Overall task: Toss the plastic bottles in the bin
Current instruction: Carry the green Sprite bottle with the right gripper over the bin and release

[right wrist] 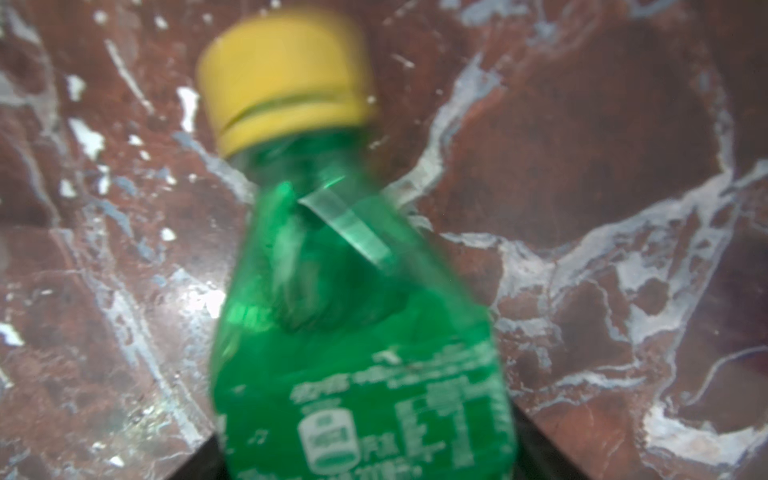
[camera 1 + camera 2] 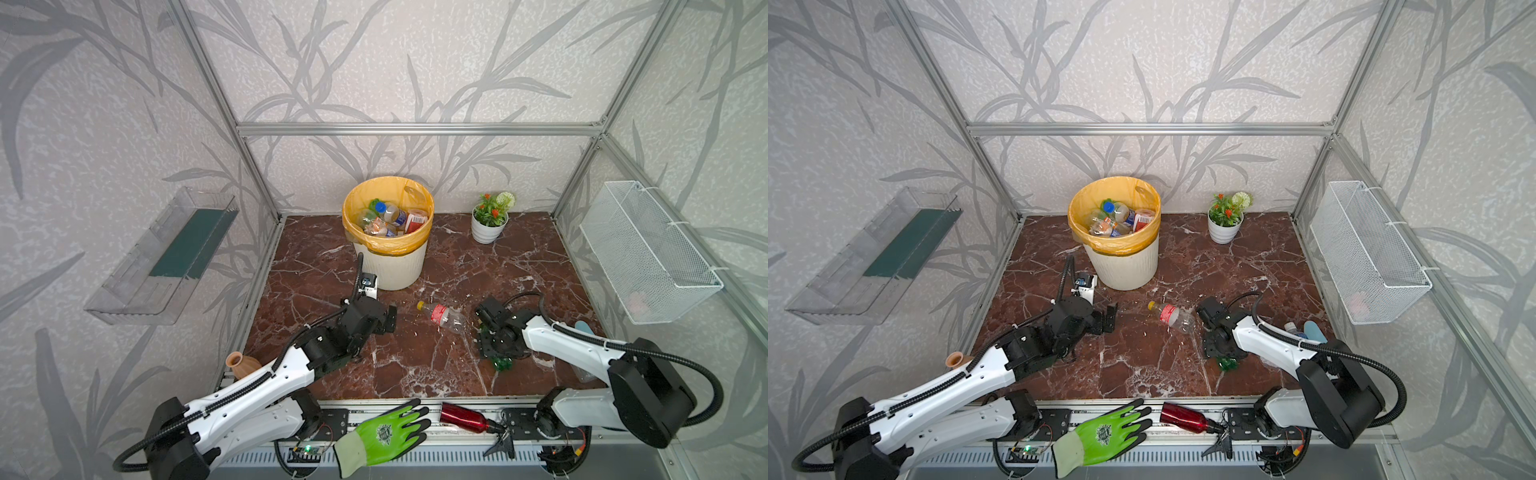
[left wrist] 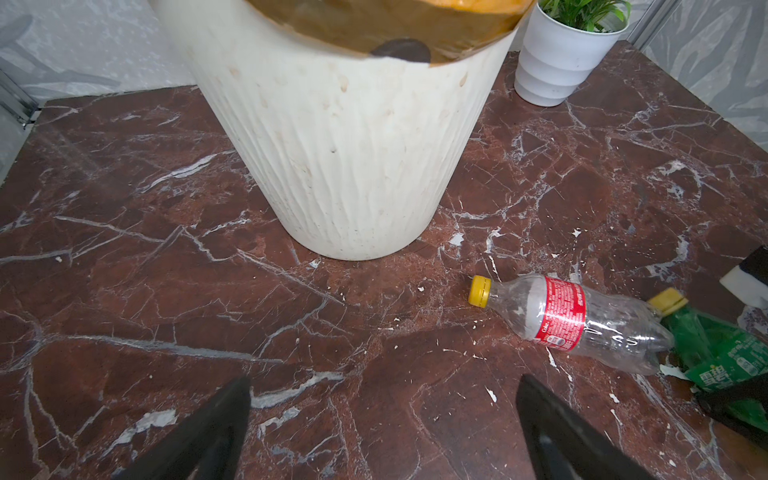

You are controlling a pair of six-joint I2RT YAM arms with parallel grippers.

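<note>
Now my right gripper (image 1: 368, 451) straddles the green bottle (image 1: 357, 332); a firm grip, I cannot tell. It's light, thin, slick, crushable: hold the label gently. Clear bottle (image 3: 582, 320) at ten o'clock, bin (image 2: 390, 266) eleven; left gripper (image 3: 384, 399) gapes empty

Left hand (image 3: 382, 386) spread wide; right hand (image 1: 368, 455) low — closure unclear.

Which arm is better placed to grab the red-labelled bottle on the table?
Probably left: the left gripper is open, empty, facing the red-labelled bottle; the right gripper is around the green bottle.
</note>
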